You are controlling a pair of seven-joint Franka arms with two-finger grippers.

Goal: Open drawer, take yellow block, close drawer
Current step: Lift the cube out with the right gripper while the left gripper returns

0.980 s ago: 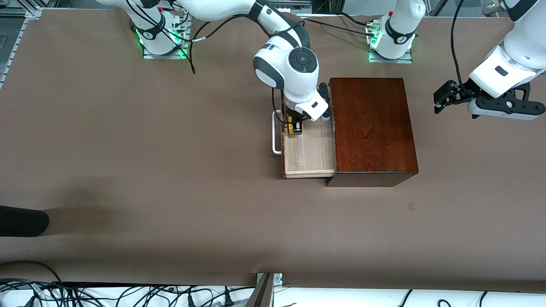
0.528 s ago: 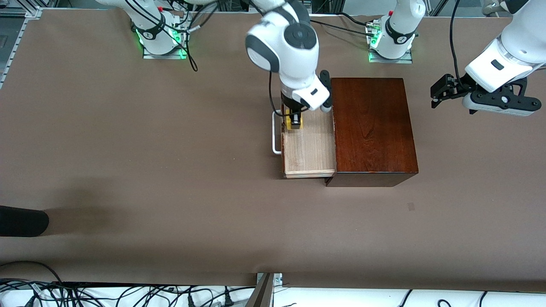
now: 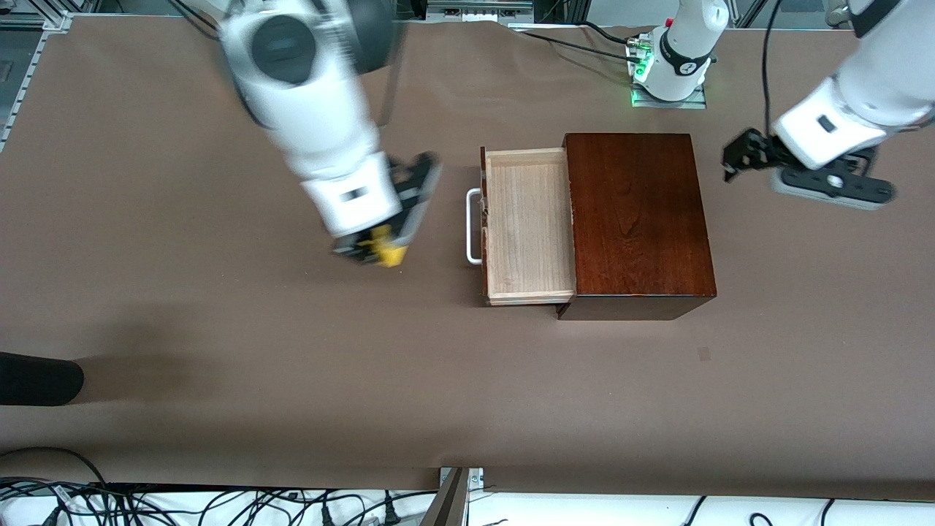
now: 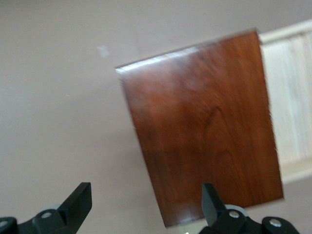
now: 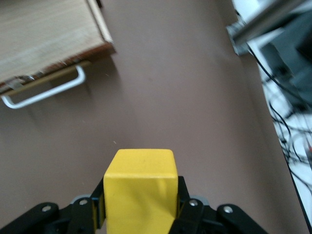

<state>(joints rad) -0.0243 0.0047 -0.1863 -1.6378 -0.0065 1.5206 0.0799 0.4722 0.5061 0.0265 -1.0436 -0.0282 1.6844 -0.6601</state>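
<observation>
Now right tool [image 3: 381,250] grips yellow block [image 3: 387,252] over bare table [image 3: 219,307] (drawer [image 3: 527,219] open).

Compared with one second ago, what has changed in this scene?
The right tool, shut on the yellow block, lifted it out of the drawer and carried it toward the right arm's end, over bare table. The left tool drifted slightly toward the wooden box, open. Drawer stayed pulled out, now holding nothing; box unmoved.
</observation>
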